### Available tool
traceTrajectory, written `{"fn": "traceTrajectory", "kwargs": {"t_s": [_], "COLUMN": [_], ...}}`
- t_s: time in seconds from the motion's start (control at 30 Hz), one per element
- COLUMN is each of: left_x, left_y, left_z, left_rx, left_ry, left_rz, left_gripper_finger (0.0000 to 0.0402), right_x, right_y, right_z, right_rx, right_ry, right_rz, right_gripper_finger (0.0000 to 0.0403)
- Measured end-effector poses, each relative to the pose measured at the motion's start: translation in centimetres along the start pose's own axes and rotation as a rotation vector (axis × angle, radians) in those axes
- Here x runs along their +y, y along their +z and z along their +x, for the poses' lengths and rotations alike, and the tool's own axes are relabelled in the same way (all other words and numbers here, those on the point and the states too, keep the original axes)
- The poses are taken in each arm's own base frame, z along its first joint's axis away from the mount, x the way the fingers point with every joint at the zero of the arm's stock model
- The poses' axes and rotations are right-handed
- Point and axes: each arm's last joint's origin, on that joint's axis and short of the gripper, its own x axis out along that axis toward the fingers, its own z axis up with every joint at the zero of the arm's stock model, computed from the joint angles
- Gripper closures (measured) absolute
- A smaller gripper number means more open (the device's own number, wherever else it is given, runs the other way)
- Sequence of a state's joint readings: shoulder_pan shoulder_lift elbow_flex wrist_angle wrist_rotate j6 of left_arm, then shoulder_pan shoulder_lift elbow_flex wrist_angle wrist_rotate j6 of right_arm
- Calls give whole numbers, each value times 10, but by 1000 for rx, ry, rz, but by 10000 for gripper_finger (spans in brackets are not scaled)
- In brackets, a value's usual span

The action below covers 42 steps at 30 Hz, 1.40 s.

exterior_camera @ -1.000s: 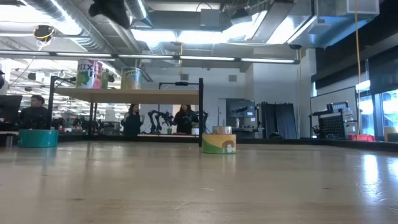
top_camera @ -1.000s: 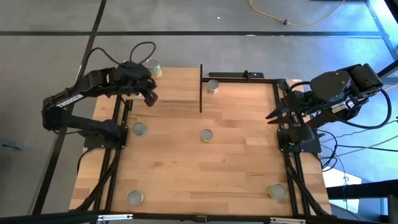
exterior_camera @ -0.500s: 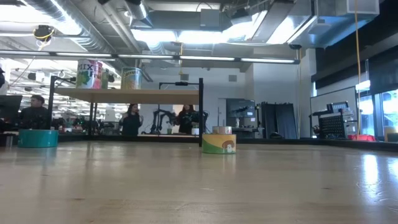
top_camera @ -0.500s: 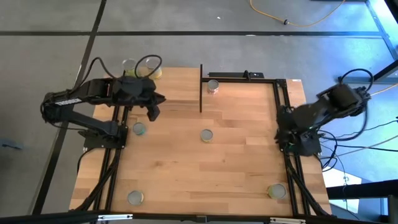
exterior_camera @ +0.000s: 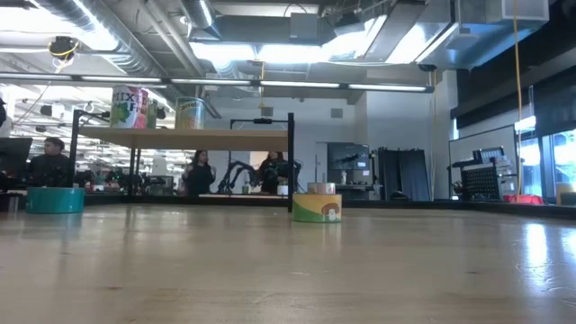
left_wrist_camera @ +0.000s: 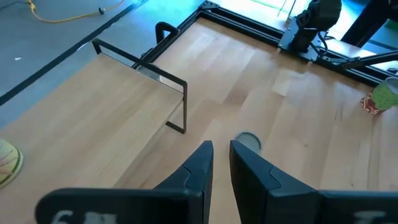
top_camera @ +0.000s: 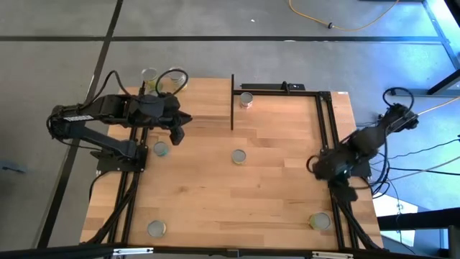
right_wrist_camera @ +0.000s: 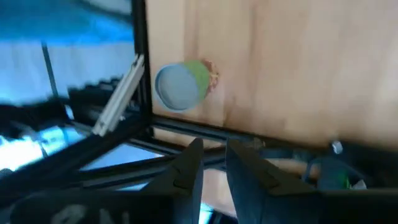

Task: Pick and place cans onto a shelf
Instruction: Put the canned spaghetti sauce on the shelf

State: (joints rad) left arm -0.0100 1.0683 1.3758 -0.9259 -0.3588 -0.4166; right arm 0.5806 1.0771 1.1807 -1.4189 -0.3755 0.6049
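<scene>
The shelf (top_camera: 205, 108) is a raised light-wood board at the far left, with a black upright open frame at its right end. Three cans (exterior_camera: 130, 106) (exterior_camera: 190, 112) stand on it. More cans stand on the tabletop: one past the frame (top_camera: 246, 99), a teal one (top_camera: 161, 149), a middle one (top_camera: 238, 155), and one in each near corner (top_camera: 155, 229) (top_camera: 320, 220). My left gripper (top_camera: 177, 131) hovers at the shelf's near edge, open by a narrow gap and holding nothing (left_wrist_camera: 221, 155). My right gripper (top_camera: 315, 167) points down at the right rail, open and holding nothing (right_wrist_camera: 213, 158). A green-labelled can (right_wrist_camera: 181, 84) lies ahead of it.
Black frame rails (top_camera: 329, 137) run along both sides of the tabletop and carry the arm bases. The middle of the table (top_camera: 237, 194) is bare wood but for one can. In the low view, people stand in the room (exterior_camera: 198, 173) behind the table.
My left gripper has swung from over the shelf's far part toward the table's near edge, to the shelf's near edge. My right arm has come down from a raised, folded pose. Its gripper has tipped downward and gone toward the near edge along the right rail. No can has moved.
</scene>
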Motion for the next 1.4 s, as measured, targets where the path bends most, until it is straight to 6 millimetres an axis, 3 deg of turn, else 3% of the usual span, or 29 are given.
{"fn": "traceTrajectory", "kwargs": {"t_s": [0.2, 0.5, 0.87, 1.4], "left_x": [-2, -3, -3, -3], "left_y": [-1, -1, -1, -1], "left_z": [-1, -1, -1, -1], "left_rx": [2, 3, 3, 3], "left_ry": [-10, -15, -16, -16], "left_rz": [7, 10, 10, 8], "left_gripper_finger": [354, 354, 354, 354], "right_x": [2, -5, -7, 3], "right_y": [4, -1, -10, -3], "right_z": [52, 107, 127, 157], "right_rx": [-1, -16, -20, 47], "right_ry": [50, 80, 43, -1], "right_rz": [-174, -131, -93, -106], "right_gripper_finger": [333, 333, 333, 333]}}
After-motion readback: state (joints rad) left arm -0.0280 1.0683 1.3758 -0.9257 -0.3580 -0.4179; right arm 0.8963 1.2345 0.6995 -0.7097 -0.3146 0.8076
